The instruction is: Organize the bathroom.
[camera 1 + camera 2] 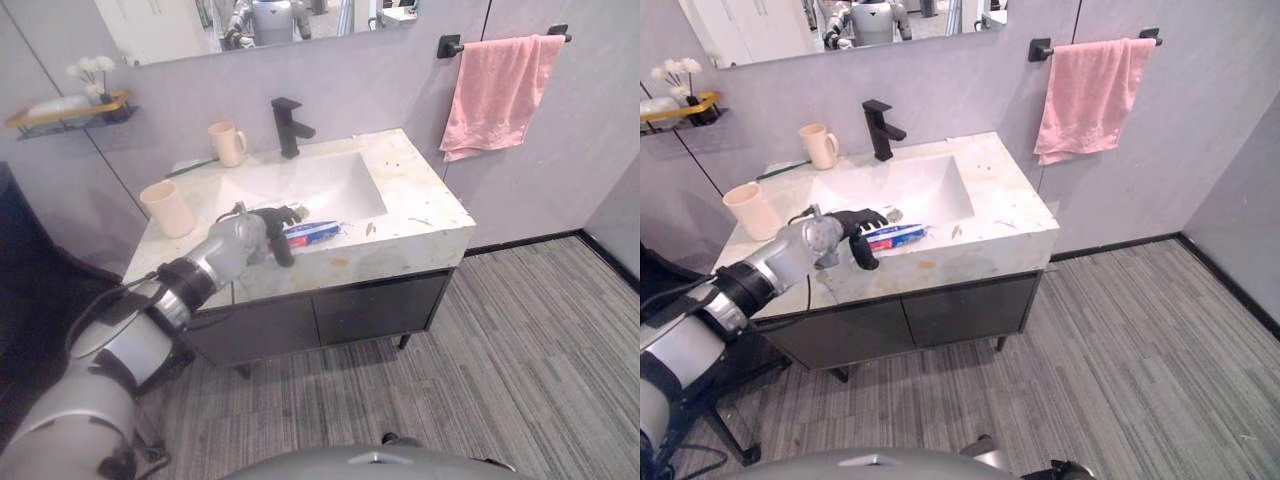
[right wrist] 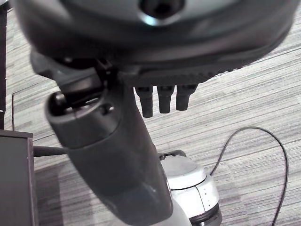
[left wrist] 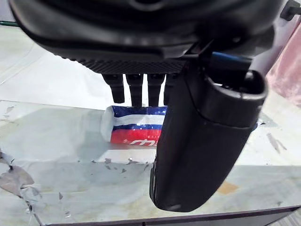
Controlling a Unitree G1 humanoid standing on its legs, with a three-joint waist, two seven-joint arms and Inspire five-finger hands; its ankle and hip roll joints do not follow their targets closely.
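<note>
A red, white and blue toothpaste tube (image 1: 314, 233) (image 3: 135, 125) lies on the marble countertop (image 1: 420, 215), on the strip between the sink basin (image 1: 300, 185) and the counter's front edge. My left hand (image 1: 276, 222) (image 3: 202, 141) hovers at the tube's left end. Its fingers (image 3: 136, 87) reach out straight over the tube and its thumb hangs down on the near side, with nothing gripped. My right hand (image 2: 122, 155) hangs low over the striped floor, fingers relaxed and empty.
A beige cup (image 1: 168, 208) stands at the counter's left. A mug (image 1: 229, 143) and a green toothbrush (image 1: 190, 168) sit near the black faucet (image 1: 288, 127). A pink towel (image 1: 495, 90) hangs on a wall bar. A wall shelf (image 1: 70, 112) holds flowers.
</note>
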